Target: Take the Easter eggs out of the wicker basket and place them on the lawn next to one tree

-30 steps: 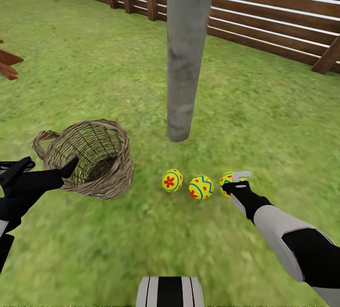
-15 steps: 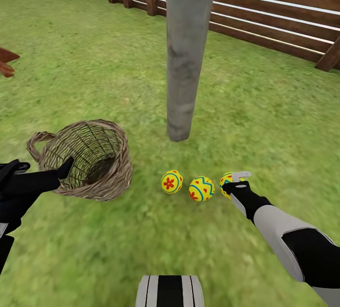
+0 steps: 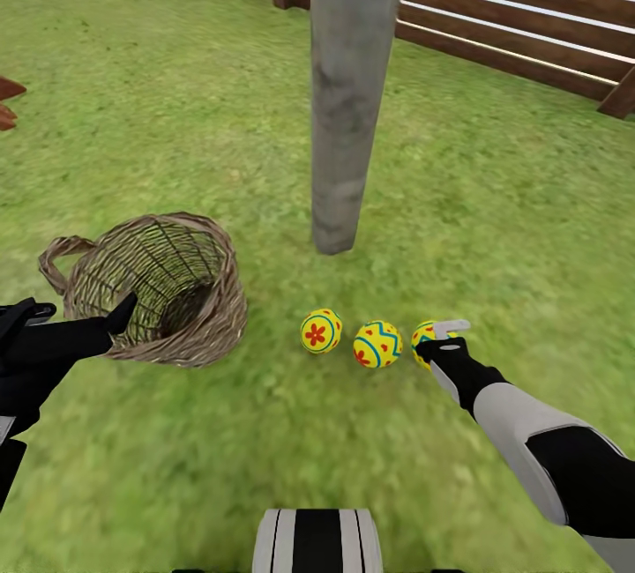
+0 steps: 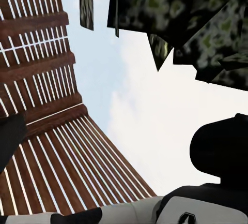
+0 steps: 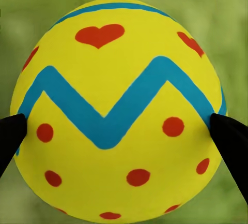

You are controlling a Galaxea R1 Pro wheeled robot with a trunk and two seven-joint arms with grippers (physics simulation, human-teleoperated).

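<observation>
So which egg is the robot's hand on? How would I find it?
Find the thick grey tree trunk standing in the lawn. In front of its foot, three yellow Easter eggs lie in a row; take the one farthest from the wicker basket. That egg has the right gripper around it; the other two lie free.

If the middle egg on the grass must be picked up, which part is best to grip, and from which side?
Grip the middle egg across its widest part, coming from above with the jaws closing on its two sides. It lies on open lawn, apart from the left egg and the right egg, so the top is free; a low side approach would probably bump a neighbour.
</observation>
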